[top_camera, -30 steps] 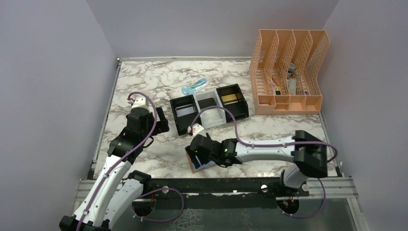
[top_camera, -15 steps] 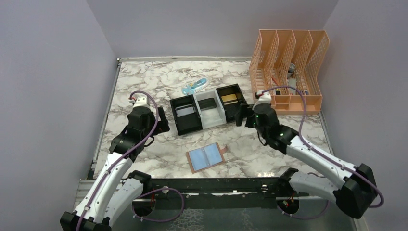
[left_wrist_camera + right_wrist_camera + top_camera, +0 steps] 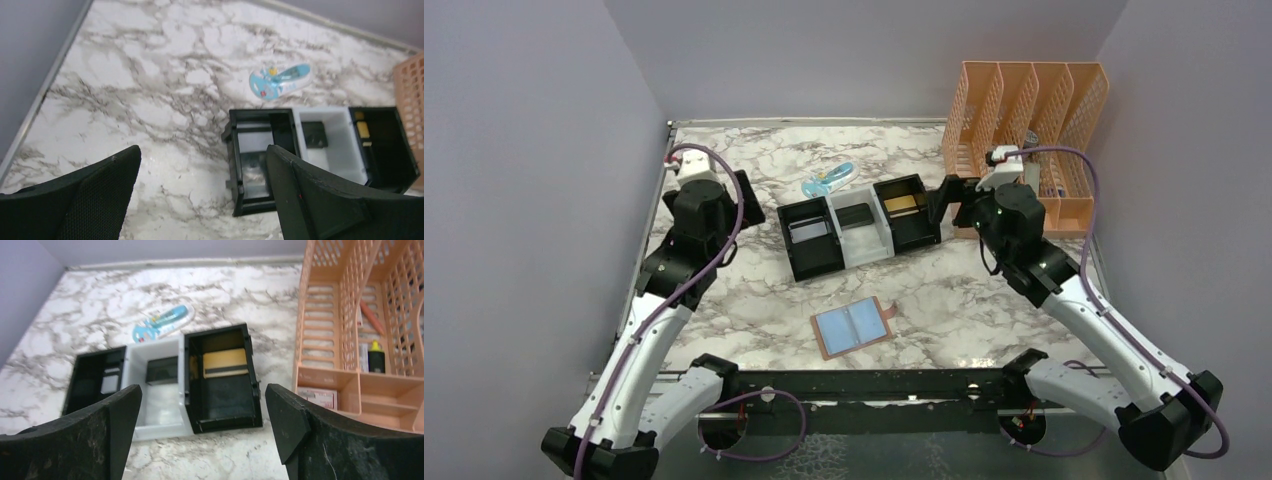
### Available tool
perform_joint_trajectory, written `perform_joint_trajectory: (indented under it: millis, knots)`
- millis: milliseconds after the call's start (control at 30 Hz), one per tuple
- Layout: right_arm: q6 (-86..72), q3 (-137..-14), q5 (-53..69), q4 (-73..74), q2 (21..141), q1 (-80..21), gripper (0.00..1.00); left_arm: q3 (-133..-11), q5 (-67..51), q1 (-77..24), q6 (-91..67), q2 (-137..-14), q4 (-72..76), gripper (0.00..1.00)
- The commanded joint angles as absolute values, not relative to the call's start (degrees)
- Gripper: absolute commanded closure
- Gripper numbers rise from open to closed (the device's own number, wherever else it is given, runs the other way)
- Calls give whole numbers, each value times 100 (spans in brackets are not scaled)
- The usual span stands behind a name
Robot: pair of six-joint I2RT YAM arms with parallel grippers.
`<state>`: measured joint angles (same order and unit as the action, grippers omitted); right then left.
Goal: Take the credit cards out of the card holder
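Lab booth: plain walls (image 3: pixel 544 150), marbled tabletop (image 3: pixel 754 170)

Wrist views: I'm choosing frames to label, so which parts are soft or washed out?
Left wrist: the left gripper's fingers are dark and soft, the marble table is blurred, and there is a pale sheen in the tray's left black compartment. Right wrist: the right gripper's fingers are likewise blurred, and the gold card is crisp.

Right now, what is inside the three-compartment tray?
The tray holds one card per compartment: silvery card left, dark card middle, gold card right. Anything beneath them is hidden.

three-compartment tray (image 3: pixel 869 247) mid-table | blue-white tool (image 3: pixel 829 180) just behind it | peach rack (image 3: pixel 984 110) far right
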<state>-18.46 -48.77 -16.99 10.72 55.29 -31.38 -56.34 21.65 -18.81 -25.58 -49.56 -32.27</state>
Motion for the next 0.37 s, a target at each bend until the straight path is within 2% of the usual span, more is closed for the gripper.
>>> perform_joint_trajectory:
  millis: [0,333]
  knots:
    - [-1467,-5813,-1408,1505,5634,-3120,4,-6440,2888,-1863,-2141,-5038,-3072,1]
    - [-1208,-6258,-1650,1524,5482,-3120,2,-6554,3026,-1863,-1941,-4781,-3102,1]
